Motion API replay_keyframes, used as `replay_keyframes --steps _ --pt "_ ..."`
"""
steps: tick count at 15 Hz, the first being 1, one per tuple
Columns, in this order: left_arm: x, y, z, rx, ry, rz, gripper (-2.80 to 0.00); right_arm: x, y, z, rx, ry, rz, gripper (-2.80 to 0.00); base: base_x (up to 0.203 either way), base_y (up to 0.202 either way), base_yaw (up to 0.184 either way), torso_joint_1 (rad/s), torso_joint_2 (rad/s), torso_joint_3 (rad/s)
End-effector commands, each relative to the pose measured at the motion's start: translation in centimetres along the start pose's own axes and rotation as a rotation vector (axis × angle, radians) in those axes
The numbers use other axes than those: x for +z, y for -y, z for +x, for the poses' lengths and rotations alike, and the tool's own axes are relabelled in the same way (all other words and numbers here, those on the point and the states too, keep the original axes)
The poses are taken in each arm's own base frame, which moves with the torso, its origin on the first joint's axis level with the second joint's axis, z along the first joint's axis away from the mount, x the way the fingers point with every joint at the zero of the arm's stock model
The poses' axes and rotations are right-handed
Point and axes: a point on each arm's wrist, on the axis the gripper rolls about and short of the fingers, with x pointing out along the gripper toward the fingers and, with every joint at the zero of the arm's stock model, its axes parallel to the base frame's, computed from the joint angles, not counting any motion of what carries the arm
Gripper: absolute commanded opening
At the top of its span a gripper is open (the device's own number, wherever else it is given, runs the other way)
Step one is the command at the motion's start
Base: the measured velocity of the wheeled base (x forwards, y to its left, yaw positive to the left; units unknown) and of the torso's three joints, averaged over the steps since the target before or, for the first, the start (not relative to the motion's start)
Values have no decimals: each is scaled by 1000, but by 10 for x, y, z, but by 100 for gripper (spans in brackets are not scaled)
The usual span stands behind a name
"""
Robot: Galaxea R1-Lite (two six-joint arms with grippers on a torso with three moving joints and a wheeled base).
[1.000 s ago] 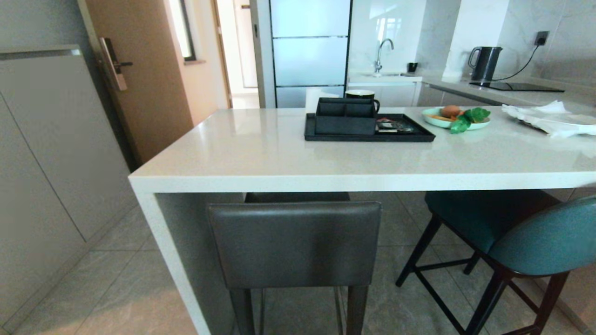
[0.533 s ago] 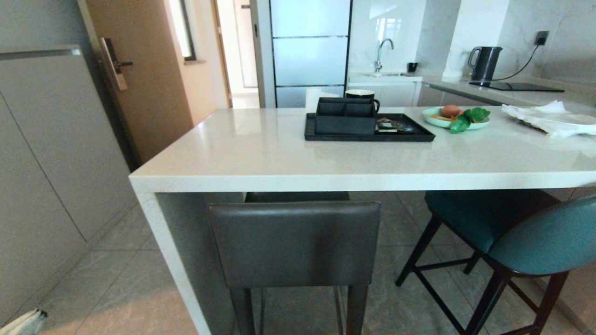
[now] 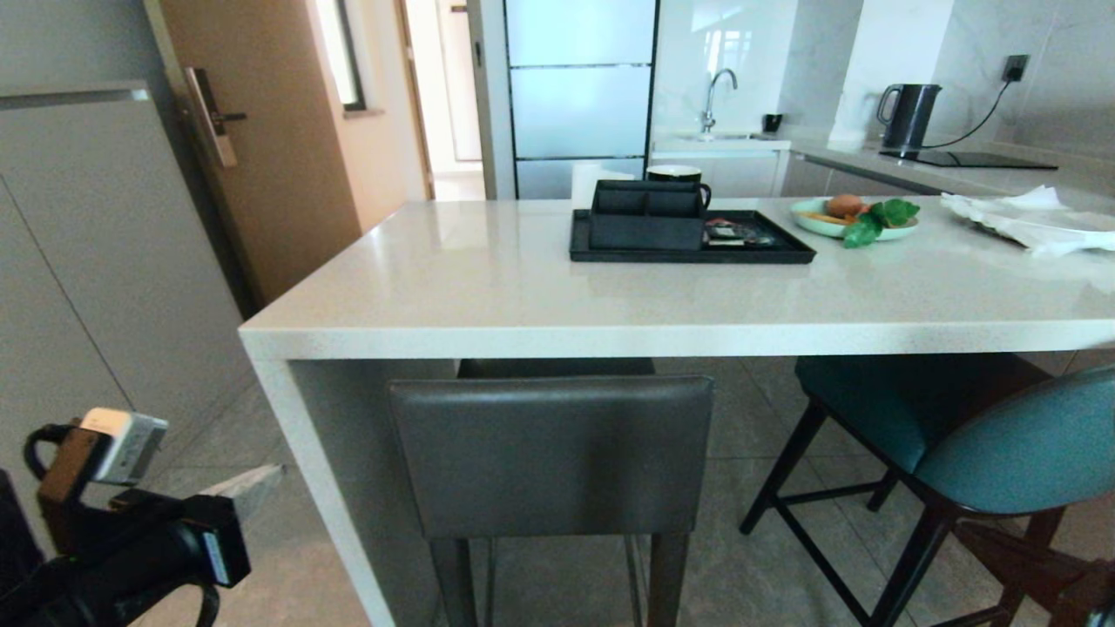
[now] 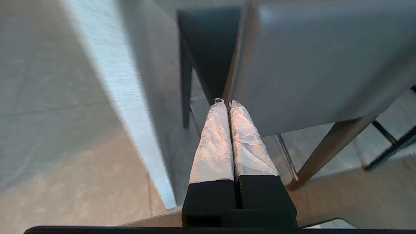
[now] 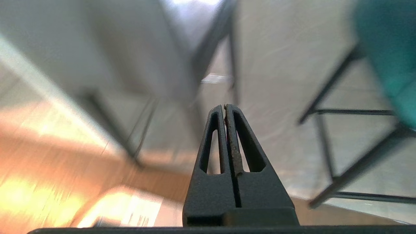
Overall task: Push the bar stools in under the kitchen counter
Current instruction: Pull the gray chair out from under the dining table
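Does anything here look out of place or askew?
Yes: the teal stool stands angled and pulled out from the counter, while the grey stool sits square with its seat tucked under. Nothing spilled or damaged.

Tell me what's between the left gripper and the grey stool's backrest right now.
Only open air, seen in the left wrist view: the counter's white side panel is off to the left, not between them. The left wrist view shows the gripper shut, pointing past the backrest's edge.

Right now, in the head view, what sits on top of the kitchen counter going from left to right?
black tray holding a black organizer box → green plate with an egg and leaves → white crumpled paper, all on the kitchen counter.
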Motion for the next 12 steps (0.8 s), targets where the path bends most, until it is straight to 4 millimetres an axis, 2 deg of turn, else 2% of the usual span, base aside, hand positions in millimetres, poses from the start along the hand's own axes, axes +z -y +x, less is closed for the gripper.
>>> replay_keyframes --steps 1,4,6,10,12 --pt "-38 -6 46 -11 -129 -21 -280 -18 -5 15 77 -143 0 -280 0 0 0 0 0 0" --pt "-51 -3 70 -31 -144 -39 -280 -20 -6 31 102 -199 0 -280 0 0 0 0 0 0" --pt "-46 -5 90 -31 -100 -36 -280 -20 -4 51 102 -204 -2 -280 0 0 0 0 0 0" --pt "-44 -10 109 -23 -70 -40 -280 -22 1 94 88 -150 -17 -280 0 0 0 0 0 0" --pt "-46 -21 124 7 -58 -45 -280 -23 2 108 108 -109 -23 -280 0 0 0 0 0 0"
